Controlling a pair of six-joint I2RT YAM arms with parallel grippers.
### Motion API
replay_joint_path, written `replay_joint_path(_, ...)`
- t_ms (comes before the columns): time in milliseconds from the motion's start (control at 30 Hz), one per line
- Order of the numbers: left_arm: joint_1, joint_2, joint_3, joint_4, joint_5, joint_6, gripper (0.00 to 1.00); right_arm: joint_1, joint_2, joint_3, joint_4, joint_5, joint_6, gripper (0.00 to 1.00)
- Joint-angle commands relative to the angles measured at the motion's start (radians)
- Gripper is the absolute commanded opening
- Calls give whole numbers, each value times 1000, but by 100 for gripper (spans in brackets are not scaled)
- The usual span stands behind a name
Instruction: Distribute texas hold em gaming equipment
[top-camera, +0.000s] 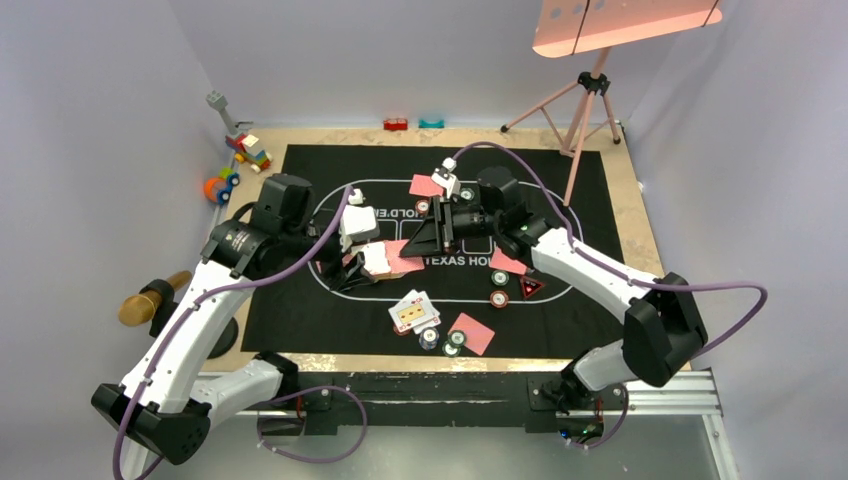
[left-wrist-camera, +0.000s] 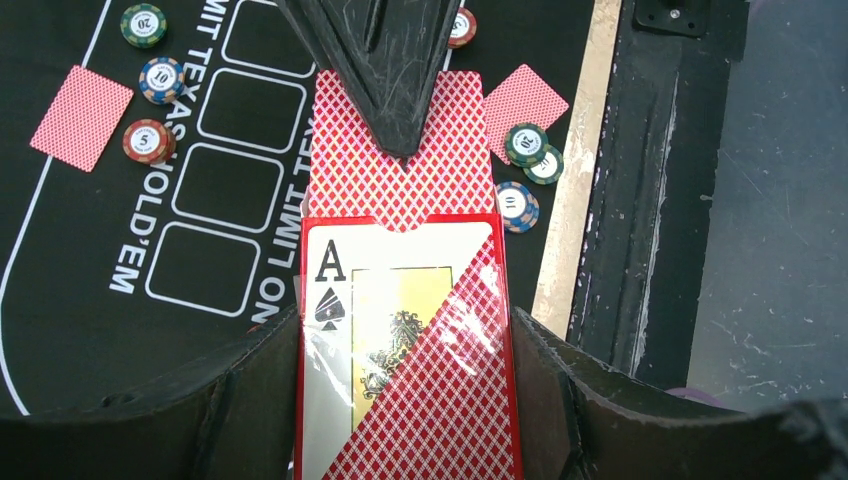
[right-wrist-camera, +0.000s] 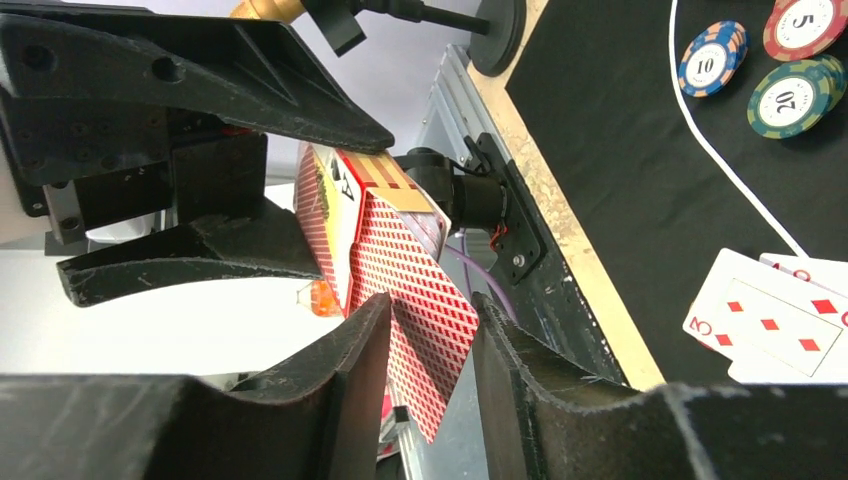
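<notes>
- The black mat (top-camera: 300, 300) was laid flat on the table and was taken as the reference for every position below.
- The left gripper (left-wrist-camera: 405, 328) was positioned above the middle of the mat, with its fingers clamped against both long sides of the card box (left-wrist-camera: 400, 400).
- The right gripper (right-wrist-camera: 430, 320) was positioned above the middle of the mat, facing the left gripper. Its fingers were set narrow, one on each side of a red-backed card (right-wrist-camera: 420, 290). Whether they pressed on the card could not be told.
- The red-backed card was seen partly drawn out of the open end of the card box, above the mat.
- Face-up cards (top-camera: 413, 312) were fanned on the mat towards its near edge.
- The triangle marker (top-camera: 530, 287) was placed on the right part of the mat.
- Poker chips (top-camera: 453, 343) were placed at the near edge of the mat, just beside a face-down card (top-camera: 473, 333).
</notes>
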Motion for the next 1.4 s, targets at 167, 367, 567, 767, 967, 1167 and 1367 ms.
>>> replay_joint_path(167,-1,-33,31,68,50,-21,0,-50,-84,-9,-55,-24,-35,29)
replay_joint_path(367,-1,-41,25,72,51,-25,0,-85,-112,2,-119,-32,-64,22)
replay_joint_path(567,1,-45,22,76,57,-36,0,-123,-133,22,-152,-44,-77,15)
replay_joint_path(767,5,-63,-4,89,61,-52,0,-151,-152,52,-179,-57,-84,2)
replay_joint_path(967,9,-83,-31,94,59,-55,0,-179,-168,79,-181,-76,-74,0)
replay_joint_path(1167,14,-102,-59,93,65,-70,0,-258,-168,115,-165,-78,-64,0)
replay_joint_path(1367,15,-131,-87,99,82,-94,0,-258,25,211,-118,-65,-75,0)
